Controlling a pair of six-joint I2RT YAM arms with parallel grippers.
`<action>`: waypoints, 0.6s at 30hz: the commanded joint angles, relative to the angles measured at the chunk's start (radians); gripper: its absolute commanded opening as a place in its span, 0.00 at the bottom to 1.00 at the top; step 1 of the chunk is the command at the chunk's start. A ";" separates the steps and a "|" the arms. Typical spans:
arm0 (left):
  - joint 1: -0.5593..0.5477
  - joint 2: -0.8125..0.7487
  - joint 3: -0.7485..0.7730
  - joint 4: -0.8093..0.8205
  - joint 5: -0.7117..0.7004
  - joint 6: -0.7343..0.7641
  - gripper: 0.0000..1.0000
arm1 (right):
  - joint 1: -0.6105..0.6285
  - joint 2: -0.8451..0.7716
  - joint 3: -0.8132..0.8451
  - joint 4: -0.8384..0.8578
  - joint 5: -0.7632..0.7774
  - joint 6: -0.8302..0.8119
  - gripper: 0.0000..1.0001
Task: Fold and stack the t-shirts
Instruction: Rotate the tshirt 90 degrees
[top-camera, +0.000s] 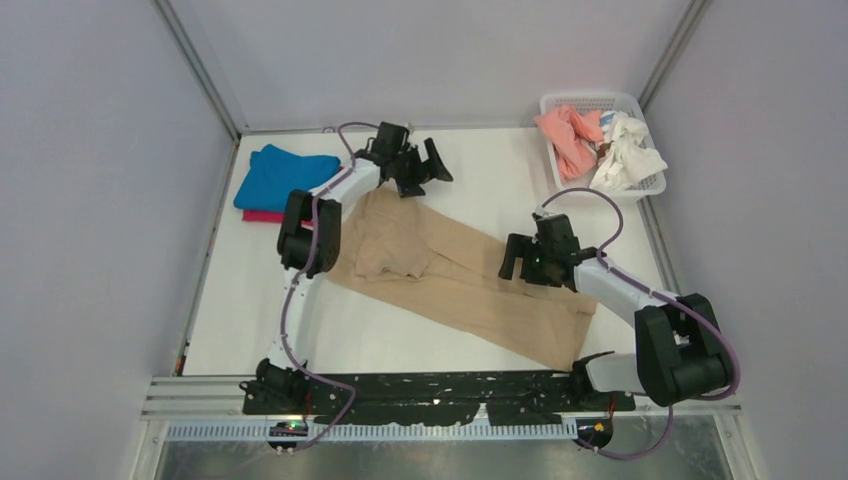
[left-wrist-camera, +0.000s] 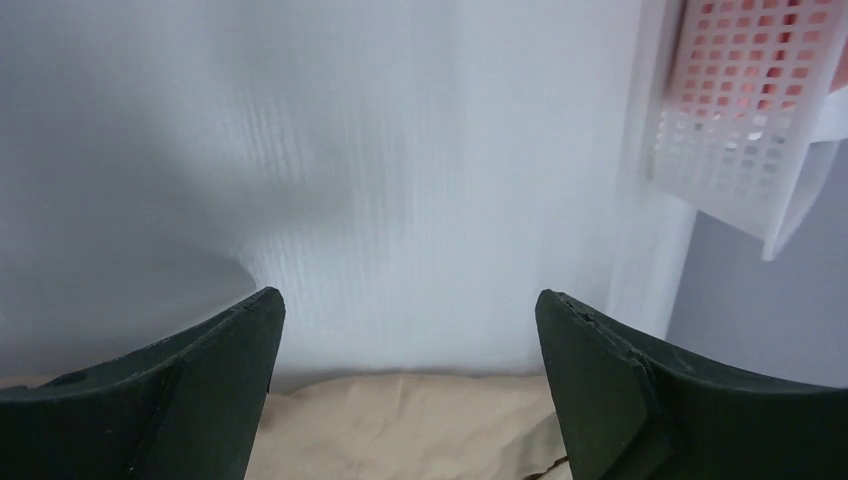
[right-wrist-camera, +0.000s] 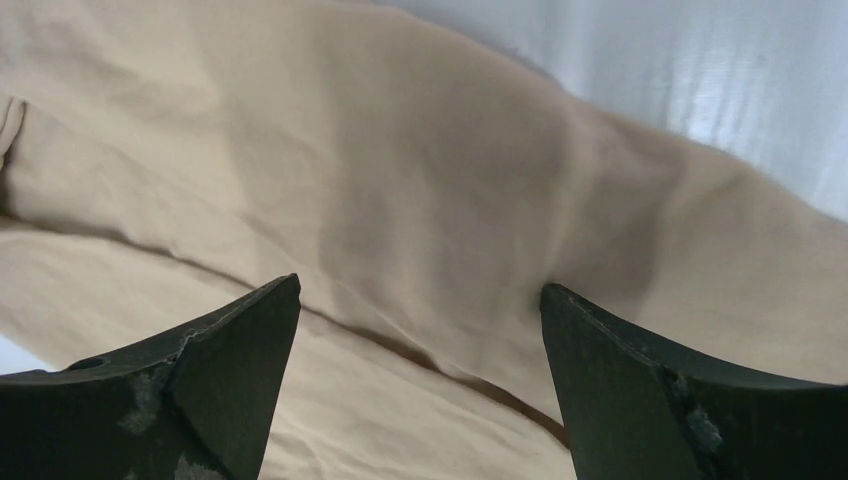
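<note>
A robot lab cell: white table (top-camera: 500, 175) walled by plain grey panels (top-camera: 90, 200)

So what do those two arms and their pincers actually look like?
Both the left arm and right arm have white tubes between chunky black joints, with a thin purple cable looping along each. The left gripper and right gripper are black, each with two broad wedge-shaped fingers; the right one's fingers show grey scuffs.
</note>
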 joint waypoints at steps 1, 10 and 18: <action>0.010 0.065 0.191 -0.119 0.169 -0.052 1.00 | 0.015 -0.009 -0.024 0.022 -0.177 -0.008 0.95; 0.010 -0.243 -0.066 -0.101 0.019 0.078 1.00 | 0.017 -0.121 0.021 -0.064 0.041 -0.022 0.95; 0.005 -0.710 -0.665 -0.085 -0.149 0.121 1.00 | 0.016 -0.238 0.020 -0.173 0.176 -0.028 0.95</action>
